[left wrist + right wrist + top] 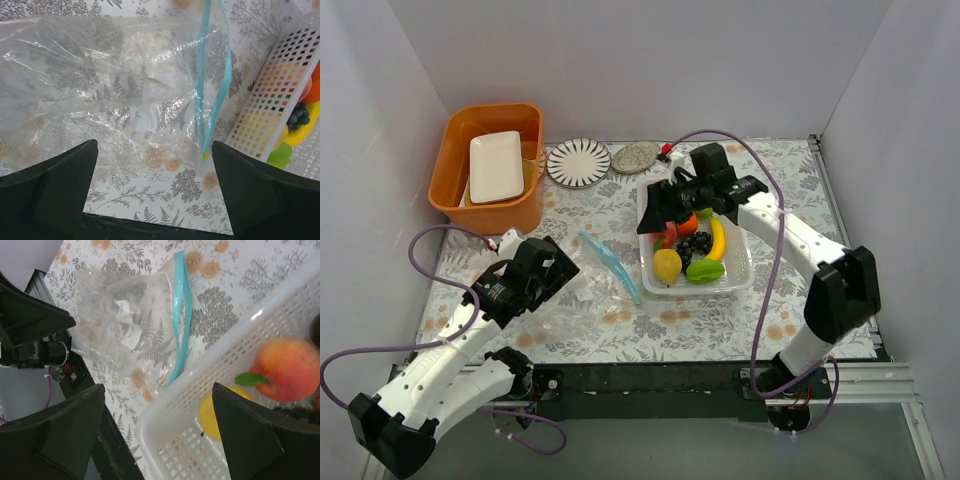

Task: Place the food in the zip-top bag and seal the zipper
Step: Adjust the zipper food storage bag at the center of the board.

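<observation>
The clear zip-top bag (582, 280) lies flat on the flowered table, left of the white lattice basket (744, 272). Its light blue zipper (612, 265) runs along the side facing the basket, and the mouth is slightly parted. The basket holds the food: pear (667, 265), green star fruit, banana (718, 240), black grapes (696, 245) and orange (687, 222). My left gripper (552, 268) is open and empty over the bag's (125, 90) near edge, with the zipper (212, 100) ahead to the right. My right gripper (160, 435) is open and empty above the basket's (200, 450) left corner, near the peach (287, 367) and pear (220, 412).
An orange bin (452, 190) holding a white rectangular dish stands at the back left. A striped plate (578, 162) and a small patterned dish (636, 157) lie beside it. The black front rail (650, 380) runs along the table's near edge.
</observation>
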`<action>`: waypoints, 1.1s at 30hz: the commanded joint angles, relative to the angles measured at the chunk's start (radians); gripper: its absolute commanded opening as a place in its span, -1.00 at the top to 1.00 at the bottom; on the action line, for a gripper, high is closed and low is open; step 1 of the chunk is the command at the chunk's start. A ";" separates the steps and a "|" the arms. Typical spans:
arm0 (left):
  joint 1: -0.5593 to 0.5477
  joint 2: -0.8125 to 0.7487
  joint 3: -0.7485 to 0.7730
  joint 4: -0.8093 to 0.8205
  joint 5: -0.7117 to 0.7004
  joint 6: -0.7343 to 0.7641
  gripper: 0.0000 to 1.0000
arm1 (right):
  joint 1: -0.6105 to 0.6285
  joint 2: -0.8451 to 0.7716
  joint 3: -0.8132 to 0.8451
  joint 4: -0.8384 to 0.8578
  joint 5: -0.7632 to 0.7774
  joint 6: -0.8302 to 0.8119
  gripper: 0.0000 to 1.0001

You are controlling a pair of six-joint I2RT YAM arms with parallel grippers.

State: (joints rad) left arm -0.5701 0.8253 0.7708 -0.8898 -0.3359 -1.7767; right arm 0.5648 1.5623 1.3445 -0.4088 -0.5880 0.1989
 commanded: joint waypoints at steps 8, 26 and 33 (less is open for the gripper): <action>0.412 0.018 -0.044 0.087 0.141 0.204 -0.96 | 0.064 0.353 0.433 -0.080 -0.064 -0.064 -0.86; 0.685 0.139 -0.068 0.158 0.319 0.312 -0.96 | 0.115 0.763 0.921 -0.297 -0.055 -0.170 -0.84; 0.688 0.182 -0.107 0.218 0.365 0.296 -0.96 | 0.167 0.841 0.953 -0.355 -0.026 -0.230 -0.85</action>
State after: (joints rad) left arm 0.1097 1.0050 0.6743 -0.7166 -0.0284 -1.4811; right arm 0.6983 2.3657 2.2414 -0.7078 -0.6090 0.0242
